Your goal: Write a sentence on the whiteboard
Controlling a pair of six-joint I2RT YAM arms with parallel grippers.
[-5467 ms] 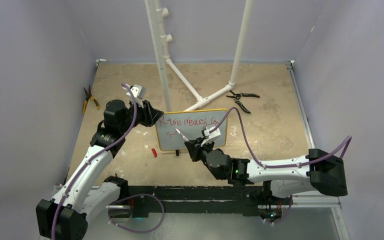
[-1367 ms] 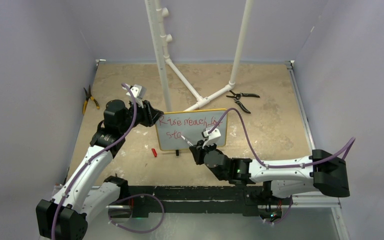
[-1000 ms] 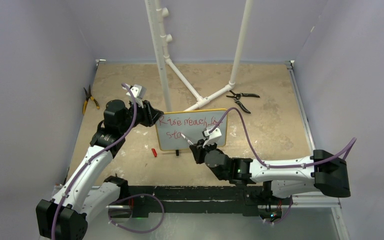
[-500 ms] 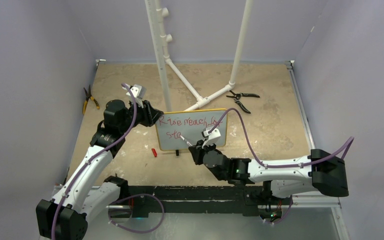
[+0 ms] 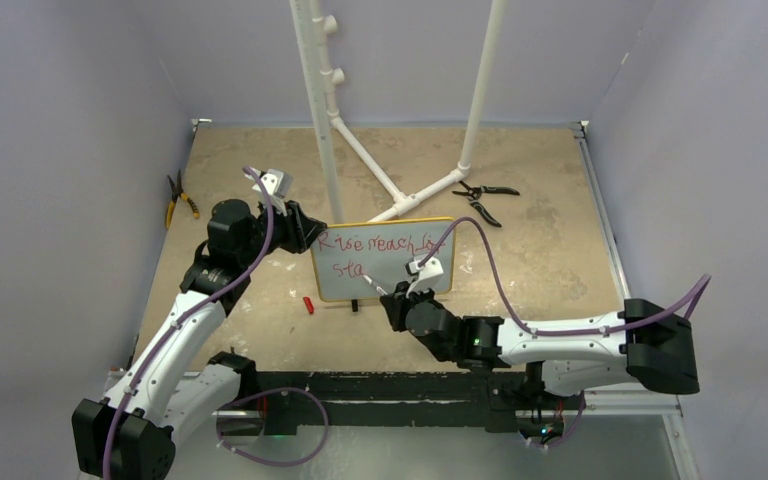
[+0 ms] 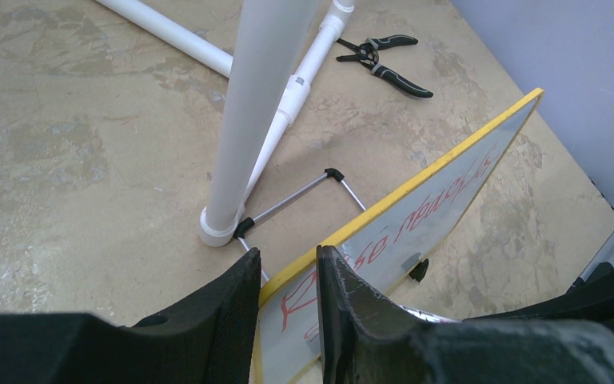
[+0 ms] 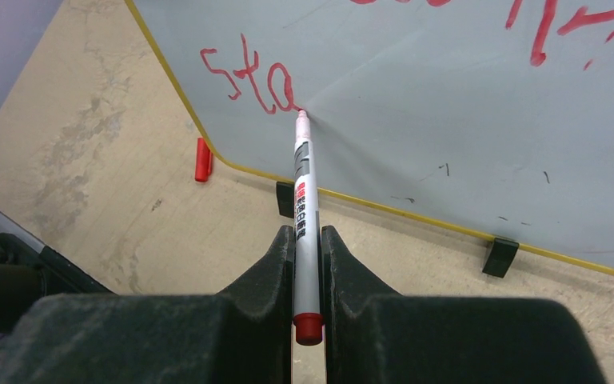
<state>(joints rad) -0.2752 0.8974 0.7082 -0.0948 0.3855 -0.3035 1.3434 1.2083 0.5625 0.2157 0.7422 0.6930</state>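
The whiteboard, yellow-framed, stands tilted at mid-table on black feet. The sentence is red script: a top line, roughly "Rise reach for", and a second line "sta". My left gripper is shut on the board's upper left edge; its fingers straddle the yellow frame. My right gripper is shut on a white marker with a red end. The marker's tip touches the board just right of the "a". The board also shows in the left wrist view.
The marker's red cap lies on the table left of the board. A white PVC pipe frame stands behind the board. Black pliers lie at the back right, yellow-handled pliers at the far left.
The second line has grown from "s" to "sta". My right gripper has moved the marker tip slightly to the right along the board. The left arm has not moved.
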